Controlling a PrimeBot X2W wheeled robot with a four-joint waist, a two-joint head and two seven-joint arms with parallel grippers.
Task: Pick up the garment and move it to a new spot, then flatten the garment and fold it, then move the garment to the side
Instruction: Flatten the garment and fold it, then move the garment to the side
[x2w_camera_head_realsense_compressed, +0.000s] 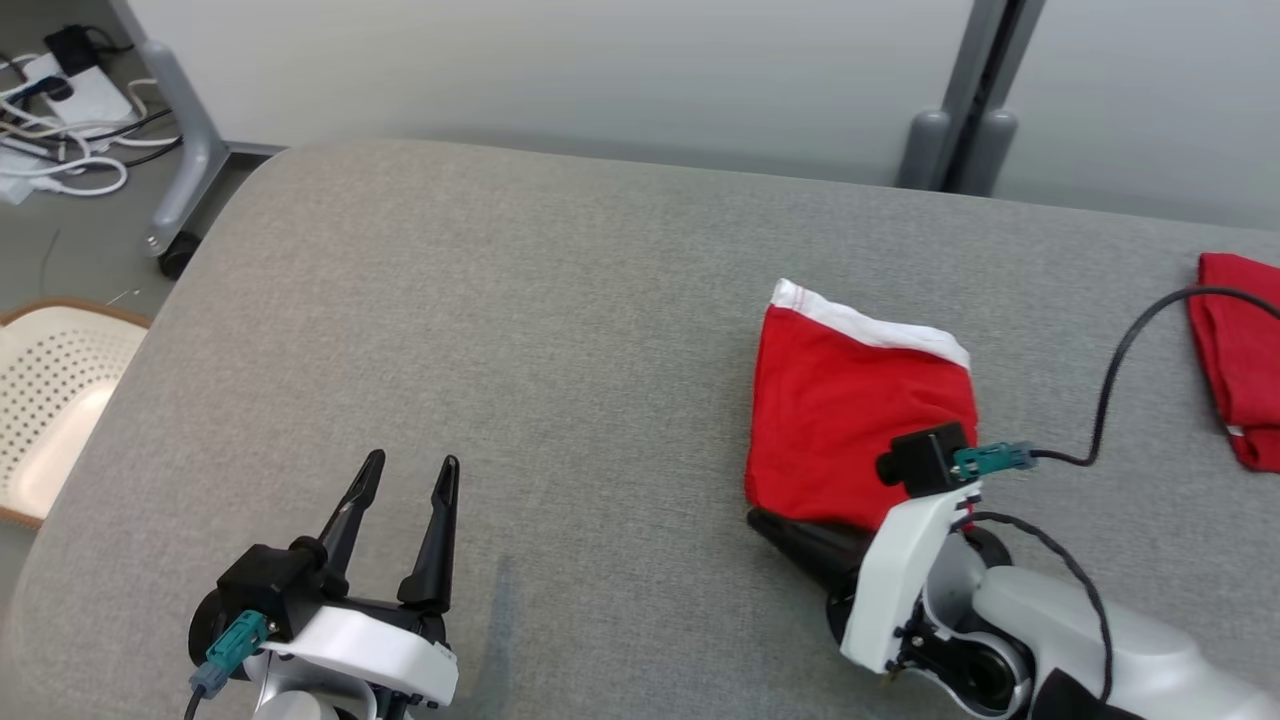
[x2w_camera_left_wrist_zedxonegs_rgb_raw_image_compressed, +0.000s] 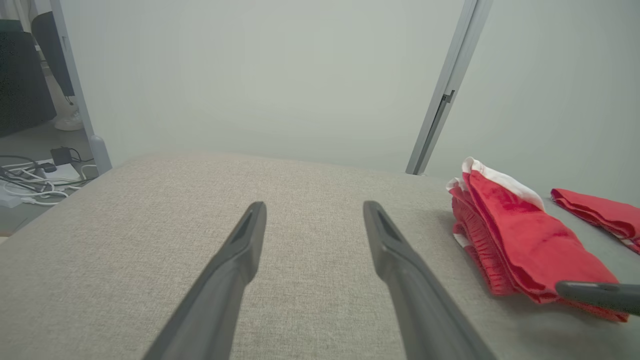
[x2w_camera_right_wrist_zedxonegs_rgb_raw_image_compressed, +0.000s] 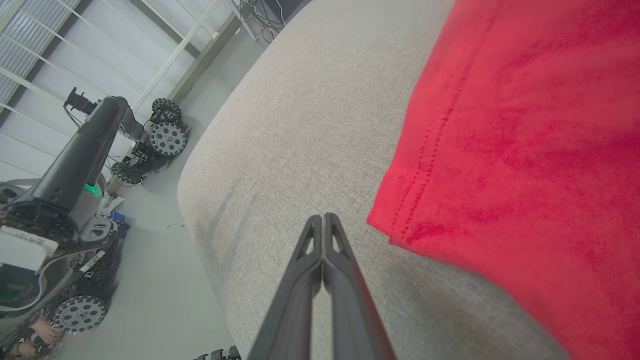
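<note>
The folded red garment (x2w_camera_head_realsense_compressed: 855, 420) with its white band lies right of centre in the head view, on the grey padded table (x2w_camera_head_realsense_compressed: 500, 300). My right claw (x2w_camera_head_realsense_compressed: 760, 520) is pressed shut and empty, just beside the garment's lower edge. My left claw (x2w_camera_head_realsense_compressed: 412, 462) stands spread wide at lower left, well apart.

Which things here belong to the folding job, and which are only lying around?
Job: folded red garment with white band; shut right claw beside it; open left claw; grey table.
Lying about: second red garment at right edge; floor cables; pale perforated item.
</note>
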